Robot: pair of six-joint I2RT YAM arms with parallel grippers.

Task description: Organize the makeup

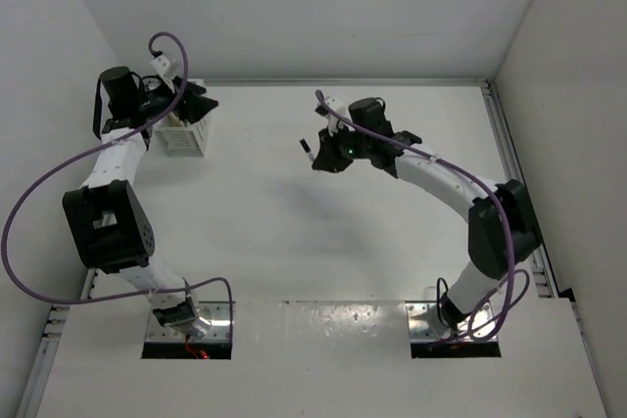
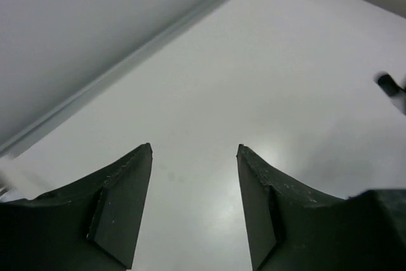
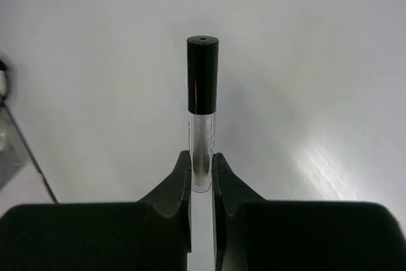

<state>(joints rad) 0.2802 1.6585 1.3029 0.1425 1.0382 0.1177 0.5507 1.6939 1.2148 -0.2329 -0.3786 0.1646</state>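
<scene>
My right gripper is shut on a slim makeup stick with a clear body and a black cap. It holds the stick above the middle of the table. In the right wrist view the stick juts straight out from between the fingertips of the right gripper, gripped at its clear end. My left gripper is open and empty over the far left of the table, beside the white slatted box. In the left wrist view the left gripper has only bare table between its jaws. No other sticks show.
The box stands at the far left, near the back wall. A raised rail runs along the table's right edge. The stick's black cap shows at the right edge of the left wrist view.
</scene>
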